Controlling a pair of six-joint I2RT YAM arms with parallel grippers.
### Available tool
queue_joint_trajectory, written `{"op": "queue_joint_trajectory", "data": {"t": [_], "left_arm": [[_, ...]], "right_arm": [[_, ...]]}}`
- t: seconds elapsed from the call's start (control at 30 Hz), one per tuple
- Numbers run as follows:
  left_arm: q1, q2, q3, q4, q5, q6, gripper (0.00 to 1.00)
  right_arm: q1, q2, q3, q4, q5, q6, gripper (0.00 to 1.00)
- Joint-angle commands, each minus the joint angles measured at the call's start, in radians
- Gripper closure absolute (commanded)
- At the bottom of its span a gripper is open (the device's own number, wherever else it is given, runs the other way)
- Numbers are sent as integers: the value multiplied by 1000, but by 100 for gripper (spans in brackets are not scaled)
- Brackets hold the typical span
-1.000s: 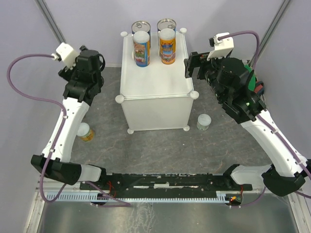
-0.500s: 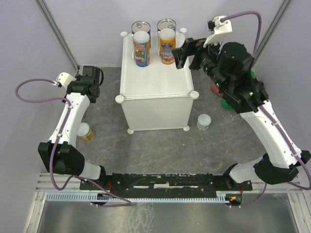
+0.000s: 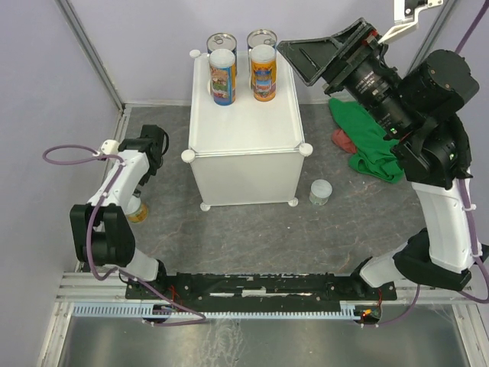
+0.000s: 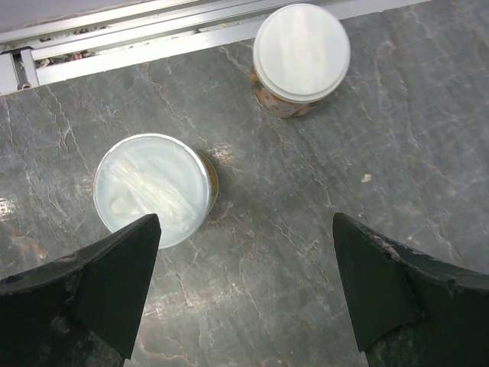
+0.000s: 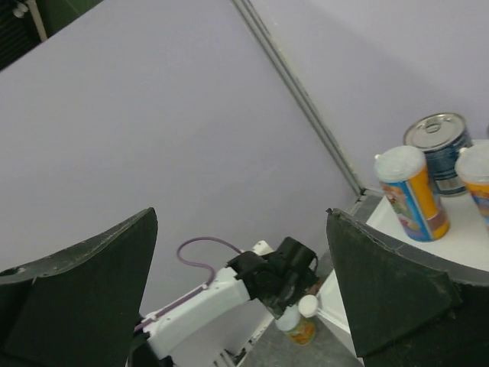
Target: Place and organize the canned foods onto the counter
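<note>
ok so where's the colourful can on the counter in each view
Top external: the colourful can stands upper middle, front left of the four cans on the counter.
Left wrist: not in it.
Right wrist: right side, just left of a silver-topped can.
Shared landmark: the white counter top, in the top and right wrist views.

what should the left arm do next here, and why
Probably slide the open left gripper sideways over the nearer white-lidded cylindrical can, then lower. It stands on the grey floor beside one finger, not between the two, off the white boxy plastic counter.
</note>
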Motion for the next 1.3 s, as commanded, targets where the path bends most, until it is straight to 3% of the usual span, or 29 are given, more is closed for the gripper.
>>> {"op": "queue_joint_trajectory", "data": {"t": [0.0,0.63,1.27], "left_arm": [[29,43,-14,50,-55,-122,1],[164,86,-112,210,-30,-54,1],[192,76,-140,409,-11,162,1]], "right_arm": [[0,49,53,-9,-83,147,1],[1,31,-78,155,-122,255,1],[0,106,16,107,-140,231,1]]}}
